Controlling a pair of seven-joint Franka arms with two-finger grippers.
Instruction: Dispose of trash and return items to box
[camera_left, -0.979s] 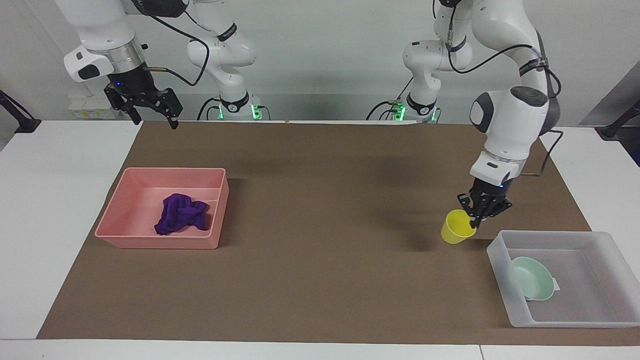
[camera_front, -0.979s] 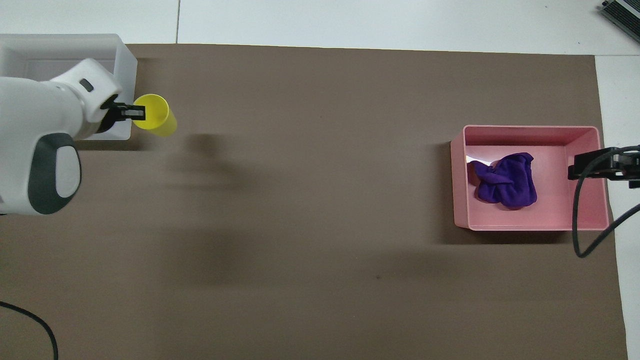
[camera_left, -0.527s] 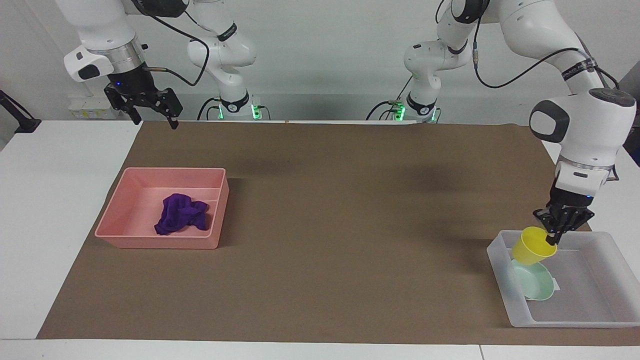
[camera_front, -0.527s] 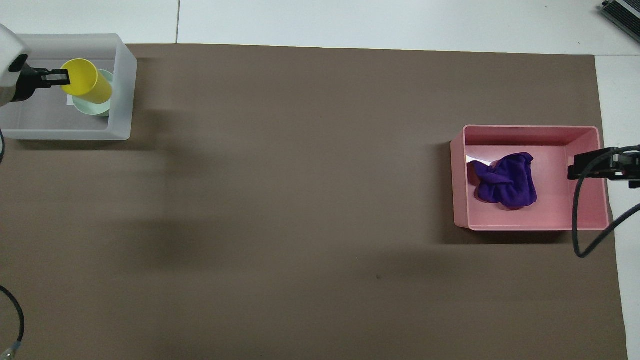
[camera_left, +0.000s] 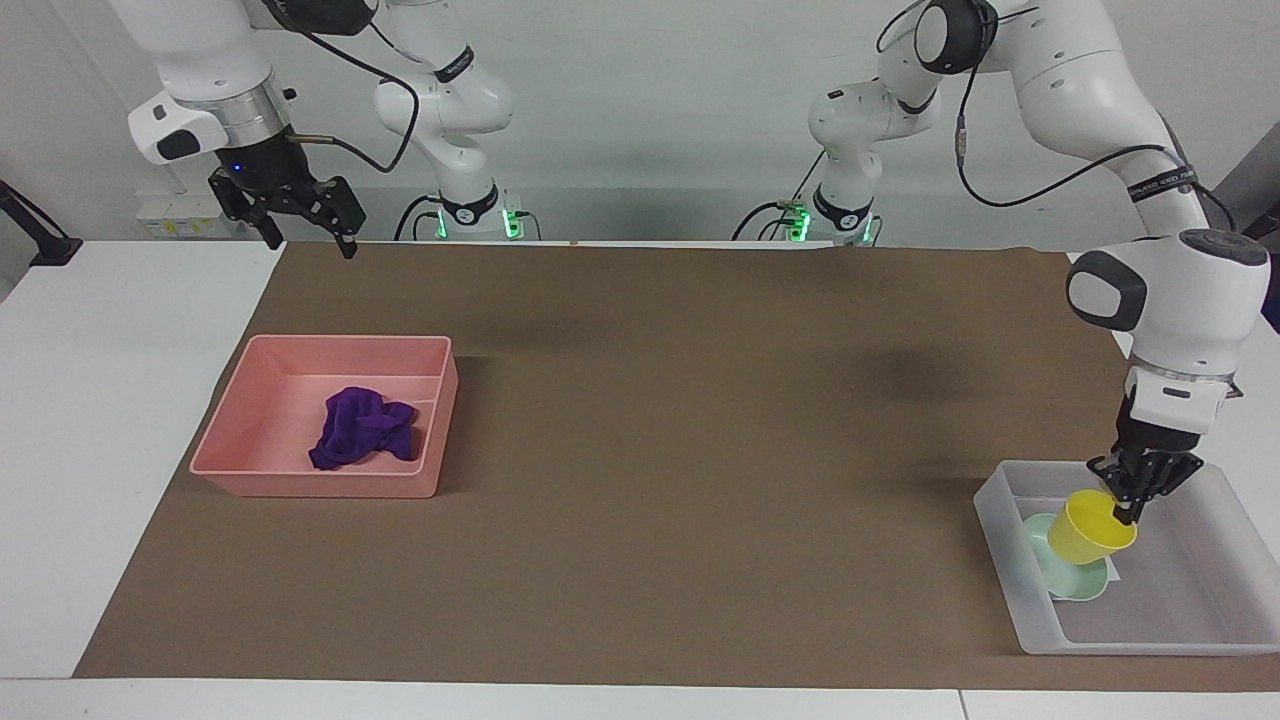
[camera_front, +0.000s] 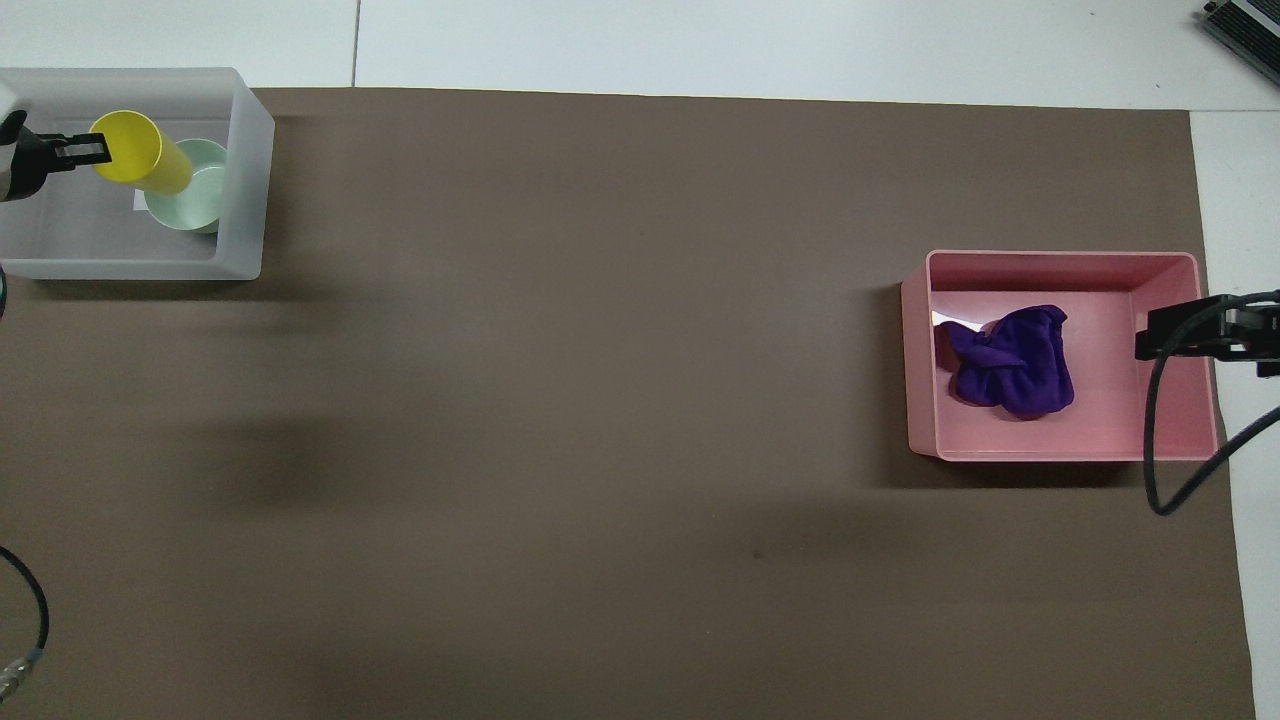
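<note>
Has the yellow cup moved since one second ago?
Yes. The yellow cup, held by the left gripper, went from beside the box to over it.

White table (camera_left: 120, 400) sitting under a brown mat (camera_left: 640, 400) that is covering most of its top, plain pale wall (camera_left: 650, 110) running along the robots' end, soft shadows lying across the mat, seams showing between white tabletop panels.

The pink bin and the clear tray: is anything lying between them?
Nothing: between the pink bin and the tray only bare brown mat shows, plainest in the overhead view.
</note>
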